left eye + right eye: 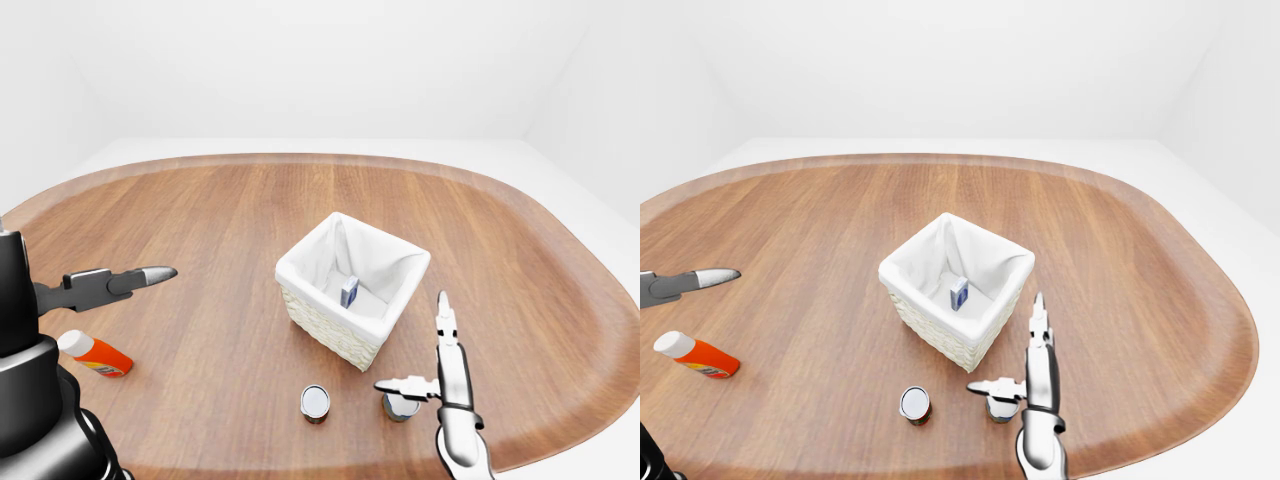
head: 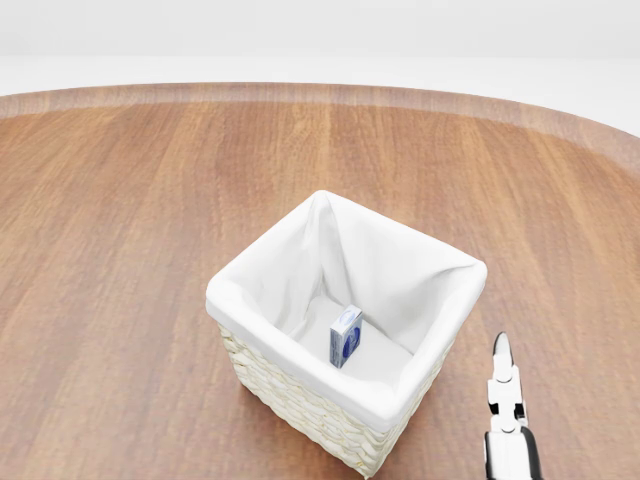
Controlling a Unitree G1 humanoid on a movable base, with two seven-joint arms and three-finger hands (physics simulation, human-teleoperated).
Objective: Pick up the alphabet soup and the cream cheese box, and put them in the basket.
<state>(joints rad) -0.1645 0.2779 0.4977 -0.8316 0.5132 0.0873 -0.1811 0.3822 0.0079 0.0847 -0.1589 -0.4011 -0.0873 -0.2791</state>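
A wicker basket (image 2: 405, 232) with a white liner stands in the middle of the round wooden table. The blue and white cream cheese box (image 2: 345, 336) leans upright on its floor. Below the basket in the left-eye view, two small cans stand on the table: one with a silver lid (image 1: 315, 403), and one (image 1: 400, 407) partly hidden by my right thumb. I cannot read their labels. My right hand (image 1: 415, 350) is open, one finger pointing up and the thumb stretched left over that can. At the left, my left hand (image 1: 120, 282) hovers open and empty.
An orange bottle with a white cap (image 1: 93, 353) lies near the table's left edge, below my left hand. The table's rim (image 1: 560, 440) runs close to the cans at the bottom of the eye views. White floor and walls surround the table.
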